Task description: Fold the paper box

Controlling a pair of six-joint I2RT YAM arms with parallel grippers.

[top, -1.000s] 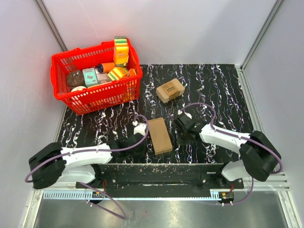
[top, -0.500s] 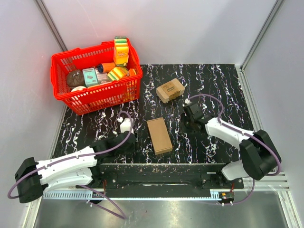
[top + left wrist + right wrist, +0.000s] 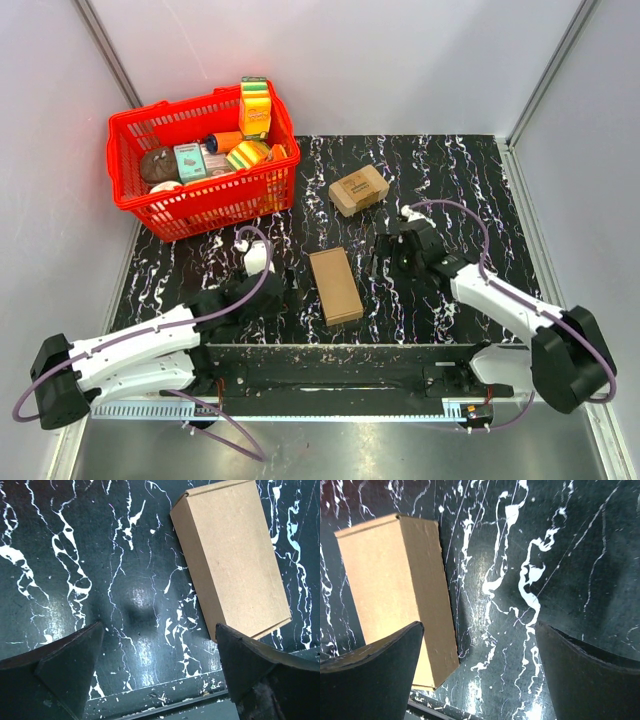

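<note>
The paper box (image 3: 335, 286) lies flat between left claw (image 3: 159, 630) and right claw (image 3: 479, 627), both spread wide

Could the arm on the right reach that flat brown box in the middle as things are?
Probably yes. The right pincer stands open just beside the paper box, with only bare table between them and nothing blocking.

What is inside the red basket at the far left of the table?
The red basket holds a yellow-green carton, a small teal box, a dark brown item and an orange item. Whatever lies under them is covered.
</note>
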